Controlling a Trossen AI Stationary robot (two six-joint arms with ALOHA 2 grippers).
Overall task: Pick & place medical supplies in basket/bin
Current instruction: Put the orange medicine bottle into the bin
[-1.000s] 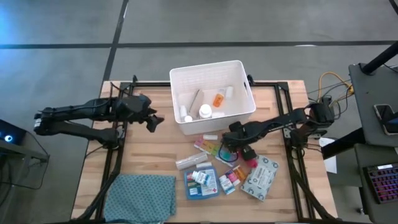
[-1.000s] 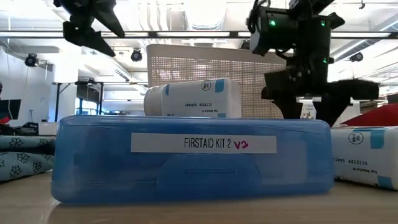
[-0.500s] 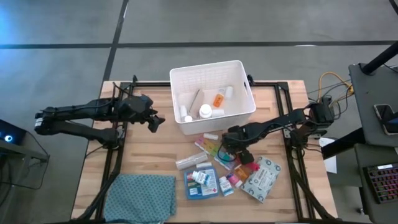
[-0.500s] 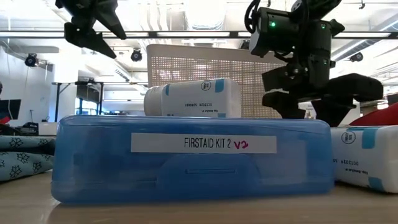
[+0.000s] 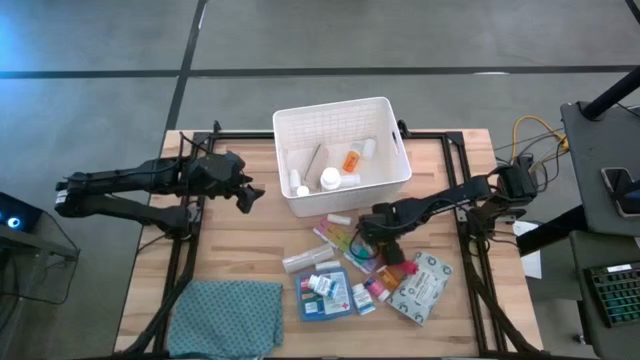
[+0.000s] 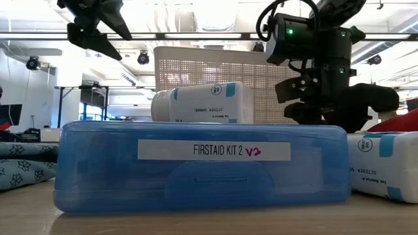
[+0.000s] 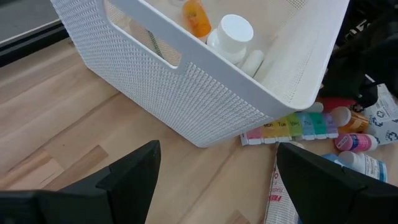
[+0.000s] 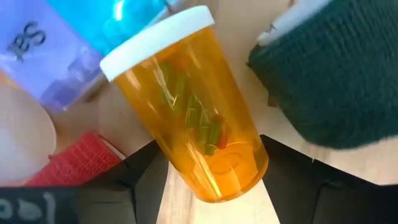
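Down among the clutter, the right gripper [image 5: 381,248] was low on the wooden worktop [image 5: 250,240], just in front of the white bin [image 5: 342,154]. Its wrist camera told what the overhead could not: a translucent orange pill vial [image 8: 189,112] with a white cap, lying tilted between the spread fingers [image 8: 143,177], pellets visible inside, the fingers alongside it but not clamped. Beside it lay a red roll [image 8: 74,163] and a dark knitted item [image 8: 339,74].

The bin's walls were fine perforated plastic with a rolled rim; inside lay an orange bottle [image 7: 196,17] and a white-capped bottle [image 7: 231,31]. The rainbow pill organiser [image 7: 292,126] lay a little in front of the bin.

At table height, the smooth blue first-aid box [image 6: 199,166] carried a white bottle [image 6: 202,102].

The left gripper [image 5: 246,192] hovered left of the bin, fingers parted, holding nothing.
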